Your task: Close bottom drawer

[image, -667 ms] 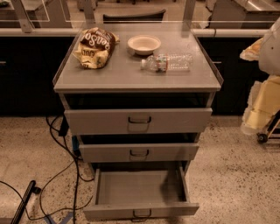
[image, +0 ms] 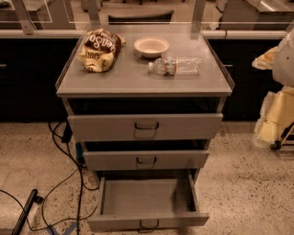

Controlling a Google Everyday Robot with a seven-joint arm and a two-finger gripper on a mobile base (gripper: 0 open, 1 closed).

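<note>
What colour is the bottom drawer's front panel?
The bottom drawer is grey, camera view; the claw is at the right edge.

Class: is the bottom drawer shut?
No: the bottom drawer stands pulled far out with its inside showing, while the gripper hangs at the right, apart from it.

Warm, dimmish light is coming down from overhead, laying a pale sheen across the cabinet top. Glare streaks the glass panels behind it. Black shadow sits under the top and above each closed drawer front. The open bottom drawer is softly lit inside. At the right edge the gripper glows a washed-out cream. The speckled floor looks yellowish.
</note>
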